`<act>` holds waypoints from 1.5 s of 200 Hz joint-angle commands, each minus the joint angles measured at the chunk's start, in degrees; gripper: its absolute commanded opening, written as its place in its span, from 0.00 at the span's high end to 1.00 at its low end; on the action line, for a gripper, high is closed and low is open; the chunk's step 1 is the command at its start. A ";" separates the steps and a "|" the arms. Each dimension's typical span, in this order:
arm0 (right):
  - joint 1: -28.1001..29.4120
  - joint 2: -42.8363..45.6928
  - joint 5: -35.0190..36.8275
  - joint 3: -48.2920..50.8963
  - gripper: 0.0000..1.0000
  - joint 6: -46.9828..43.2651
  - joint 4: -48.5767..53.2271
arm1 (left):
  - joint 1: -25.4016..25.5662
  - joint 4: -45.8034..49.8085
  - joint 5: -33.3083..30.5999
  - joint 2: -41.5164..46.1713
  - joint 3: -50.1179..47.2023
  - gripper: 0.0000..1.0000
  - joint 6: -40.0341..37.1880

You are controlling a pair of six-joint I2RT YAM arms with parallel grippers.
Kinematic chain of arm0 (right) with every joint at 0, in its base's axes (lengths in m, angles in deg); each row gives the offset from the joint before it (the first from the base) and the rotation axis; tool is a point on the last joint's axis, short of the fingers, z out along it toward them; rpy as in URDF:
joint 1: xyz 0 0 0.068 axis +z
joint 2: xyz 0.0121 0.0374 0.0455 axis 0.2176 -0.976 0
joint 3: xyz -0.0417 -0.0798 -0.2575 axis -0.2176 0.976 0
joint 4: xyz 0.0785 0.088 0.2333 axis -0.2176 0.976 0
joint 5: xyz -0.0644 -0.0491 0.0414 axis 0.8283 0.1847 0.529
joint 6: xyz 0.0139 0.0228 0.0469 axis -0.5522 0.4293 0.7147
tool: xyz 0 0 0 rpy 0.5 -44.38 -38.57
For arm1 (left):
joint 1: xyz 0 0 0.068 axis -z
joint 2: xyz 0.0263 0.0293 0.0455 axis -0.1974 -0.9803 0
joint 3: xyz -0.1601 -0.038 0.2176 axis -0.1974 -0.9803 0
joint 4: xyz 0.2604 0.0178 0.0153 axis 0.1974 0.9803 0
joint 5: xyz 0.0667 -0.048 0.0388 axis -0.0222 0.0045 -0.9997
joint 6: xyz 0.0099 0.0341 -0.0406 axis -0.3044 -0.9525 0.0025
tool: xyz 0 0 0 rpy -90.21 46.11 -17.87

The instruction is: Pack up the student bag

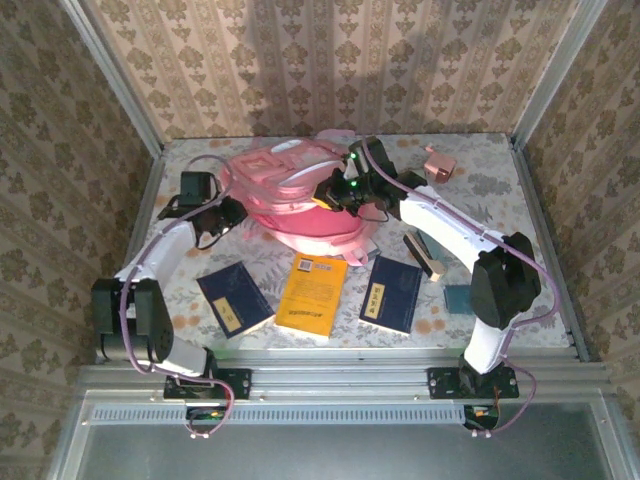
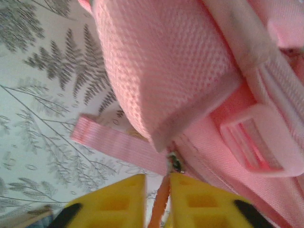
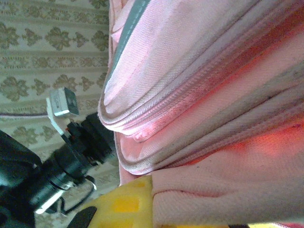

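The student bag (image 1: 295, 195), a large pink backpack with paler trim, lies at the back middle of the table. My left gripper (image 1: 232, 212) is at its left side. In the left wrist view the yellow fingers (image 2: 118, 202) stand slightly apart, and between them runs the orange zip pull (image 2: 161, 202), which hangs from the metal slider (image 2: 176, 163). A gap shows beside the pull. My right gripper (image 1: 345, 195) is on the bag's right side. Its yellow finger (image 3: 121, 204) is clamped on a fold of the bag's pink fabric (image 3: 223, 190), holding it up.
Three books lie in front of the bag: a dark blue one (image 1: 235, 300), an orange one (image 1: 313, 293) and another dark blue one (image 1: 392, 292). A slim dark case (image 1: 425, 253) and a teal item (image 1: 458, 297) lie right. A small pink box (image 1: 440, 163) sits back right.
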State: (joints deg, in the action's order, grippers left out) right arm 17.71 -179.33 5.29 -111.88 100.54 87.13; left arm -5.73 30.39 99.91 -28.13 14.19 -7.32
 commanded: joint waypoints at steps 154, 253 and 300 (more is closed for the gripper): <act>6.89 -4.51 24.05 -15.18 0.24 -31.10 19.40 | 19.34 18.09 -8.12 20.54 -3.53 0.52 -12.03; 7.59 19.64 0.10 43.55 0.24 -10.21 -7.25 | 32.21 4.49 -5.75 10.57 -18.57 0.50 -1.17; 7.93 10.90 -1.54 44.74 0.24 -5.84 -16.22 | 31.65 1.07 -7.47 5.17 -19.47 0.50 -2.84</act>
State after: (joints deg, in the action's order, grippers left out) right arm 25.34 -165.52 7.48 -66.24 90.03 80.31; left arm 26.13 35.50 92.74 -21.62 -4.34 -10.42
